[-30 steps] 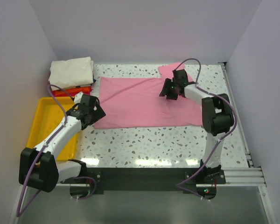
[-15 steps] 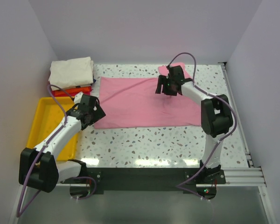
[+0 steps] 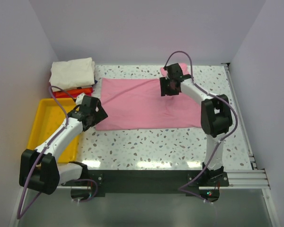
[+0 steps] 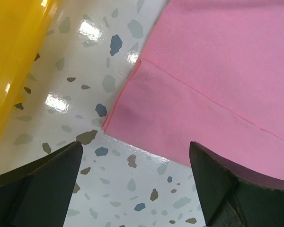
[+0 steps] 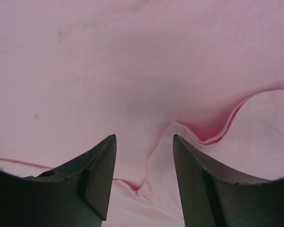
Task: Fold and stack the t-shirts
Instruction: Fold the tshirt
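Top view: over the last second the right gripper (image 3: 169, 89) has risen a little by the far edge, near the sleeve (image 3: 166, 71); the left gripper (image 3: 97, 113) is unmoved. Probably lining up a pinch for the first fold. The shirt (image 3: 132, 104) lies flat on the table (image 3: 146, 142), long axis left-right, sleeve end right, hem seemingly left. The folded stack (image 3: 72, 73) sits far left. Left wrist: jaws wide apart over the hem corner (image 4: 113, 124), nothing held. Right wrist: jaws partly apart above a crease (image 5: 213, 132), cloth not gripped.
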You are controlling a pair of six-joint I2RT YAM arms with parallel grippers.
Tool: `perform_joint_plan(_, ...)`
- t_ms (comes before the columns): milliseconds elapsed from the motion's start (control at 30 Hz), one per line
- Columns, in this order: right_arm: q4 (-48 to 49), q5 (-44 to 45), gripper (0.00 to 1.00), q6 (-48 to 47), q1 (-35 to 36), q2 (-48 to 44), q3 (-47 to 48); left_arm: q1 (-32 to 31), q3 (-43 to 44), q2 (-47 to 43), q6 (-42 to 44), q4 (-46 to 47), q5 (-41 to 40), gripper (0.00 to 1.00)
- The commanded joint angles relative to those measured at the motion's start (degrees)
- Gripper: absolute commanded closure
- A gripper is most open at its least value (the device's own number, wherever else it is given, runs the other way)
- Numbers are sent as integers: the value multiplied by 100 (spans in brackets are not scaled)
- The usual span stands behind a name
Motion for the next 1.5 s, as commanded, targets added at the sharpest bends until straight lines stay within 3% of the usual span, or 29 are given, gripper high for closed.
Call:
perform_joint_plan(0,-609,464,46,-188,62,284,414,-17,-111,16,138,258,1,0)
perform_joint_plan(400,-917,1097,46,49,62,899,590,-17,-173,69,217,302,-43,0)
perform_joint_plan(500,-838,1089,55,76,53,917,573,-17,-173,77,208,311,-52,0)
perform_joint_plan(533,-803,1089,63,111,53,908,564,-17,-173,86,208,311,-52,0)
perform_joint_plan(633,-619,1132,74,242,53,786,468,-17,-164,104,200,311,-43,0)
perform_joint_plan(933,-83,1194,97,559,62,443,160,-17,-173,113,200,311,-17,0)
perform_joint_plan(1200,717,571,100,392,62,240,-288,-17,-190,130,200,320,1,0)
perform_joint_plan(1467,1087,535,100,410,71,100,-613,-17,-164,227,235,355,18,0)
